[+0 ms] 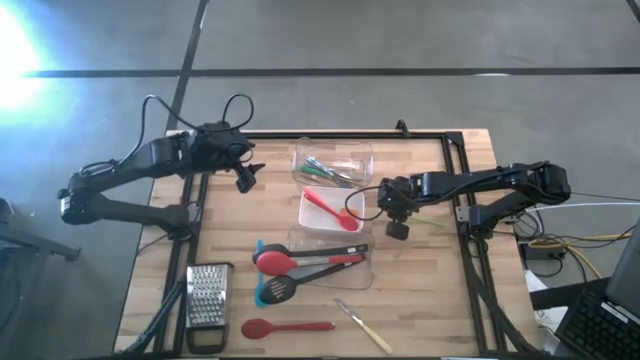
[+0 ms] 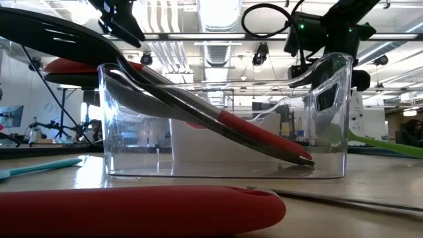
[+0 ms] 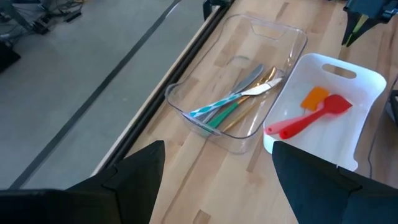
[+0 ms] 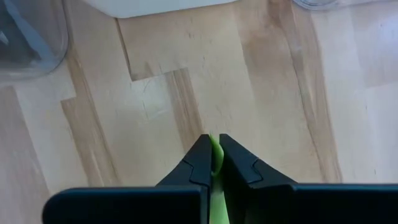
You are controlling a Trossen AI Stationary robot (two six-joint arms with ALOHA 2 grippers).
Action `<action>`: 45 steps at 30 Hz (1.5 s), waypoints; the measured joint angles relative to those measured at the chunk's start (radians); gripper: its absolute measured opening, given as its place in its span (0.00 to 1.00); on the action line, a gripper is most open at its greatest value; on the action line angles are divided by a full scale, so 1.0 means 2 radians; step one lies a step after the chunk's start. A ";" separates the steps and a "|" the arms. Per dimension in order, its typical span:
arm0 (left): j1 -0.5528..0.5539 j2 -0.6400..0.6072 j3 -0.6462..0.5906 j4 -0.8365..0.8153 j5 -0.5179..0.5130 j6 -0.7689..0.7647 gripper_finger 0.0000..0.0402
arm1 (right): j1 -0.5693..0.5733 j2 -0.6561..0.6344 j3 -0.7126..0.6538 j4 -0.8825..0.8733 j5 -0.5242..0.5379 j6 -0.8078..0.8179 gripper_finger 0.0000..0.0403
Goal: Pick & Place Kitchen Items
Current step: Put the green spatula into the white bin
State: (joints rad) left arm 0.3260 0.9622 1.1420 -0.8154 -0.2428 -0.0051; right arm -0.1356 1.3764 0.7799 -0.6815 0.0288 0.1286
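Pinching a slim green utensil [image 4: 215, 163] between shut jaws, the right gripper [image 1: 397, 226] hangs over the bench [image 1: 430, 300] just right of the white tub [image 1: 312, 218]; the handle trails away toward the right edge. The right wrist view shows the clamp itself. The left gripper [image 1: 244, 177] waits, jaws wide, beside the clear tub [image 3: 283, 34] of small tools

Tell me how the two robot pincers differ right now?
The left pincer is open and empty, hovering near the clear tub of small utensils; the right pincer is shut on a thin green utensil above bare table. Both are dark, two-fingered and off the tabletop.
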 joint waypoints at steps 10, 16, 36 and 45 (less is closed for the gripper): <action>0.000 0.019 0.000 0.000 0.008 -0.001 0.75 | 0.000 -0.007 0.001 0.002 0.000 0.001 0.02; 0.000 0.023 0.000 0.001 0.008 0.002 0.75 | 0.000 -0.016 0.015 -0.001 0.000 0.000 0.02; 0.000 0.039 -0.005 0.095 0.053 0.001 0.75 | 0.002 -0.127 0.187 0.004 0.000 -0.031 0.02; -0.005 0.107 -0.058 0.343 0.146 0.002 0.75 | 0.024 -0.167 0.212 0.162 -0.005 -0.095 0.02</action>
State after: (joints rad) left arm 0.3152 1.1767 1.0255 -0.1287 0.0498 -0.0013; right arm -0.0875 1.0415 1.2047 -0.3569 0.0180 -0.0609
